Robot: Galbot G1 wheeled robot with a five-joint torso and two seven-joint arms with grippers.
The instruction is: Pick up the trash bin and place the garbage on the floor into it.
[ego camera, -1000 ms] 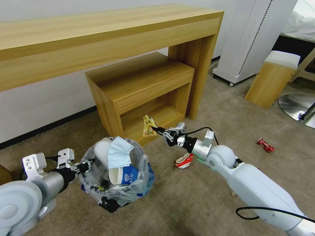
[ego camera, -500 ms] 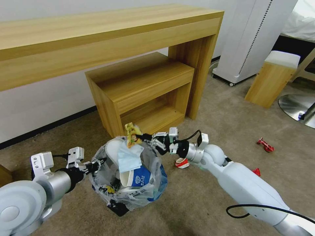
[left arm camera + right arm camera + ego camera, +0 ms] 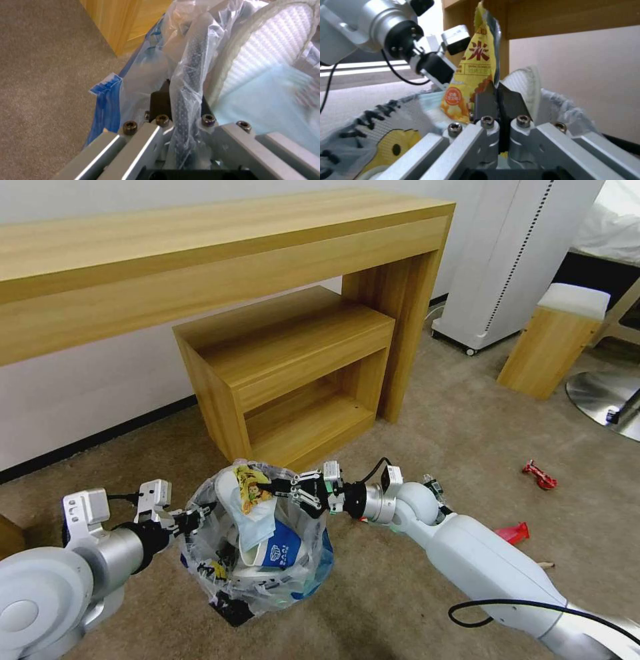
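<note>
- since a second ago my right gripper [image 3: 279, 492] has carried the yellow snack wrapper [image 3: 251, 488] from beside the wooden shelf unit [image 3: 287, 353] to over the trash bin [image 3: 257, 573], fingers pinched on it.
- my left gripper [image 3: 189, 515] stays clamped on the bin's bagged rim, holding it off the carpet [image 3: 427, 413].
- i judge release is due; a red wrapper [image 3: 539, 474] lies well apart on the floor.

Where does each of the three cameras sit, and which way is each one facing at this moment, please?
Head view: from the robot's head, forward and down at the carpet; both arms show, left gripper on the trash bin, right gripper holding a yellow snack wrapper above it.
Left wrist view: along its fingers clamping the bin's rim.
Right wrist view: along its fingers pinching the wrapper, the left arm beyond.
All share the bin.
</note>
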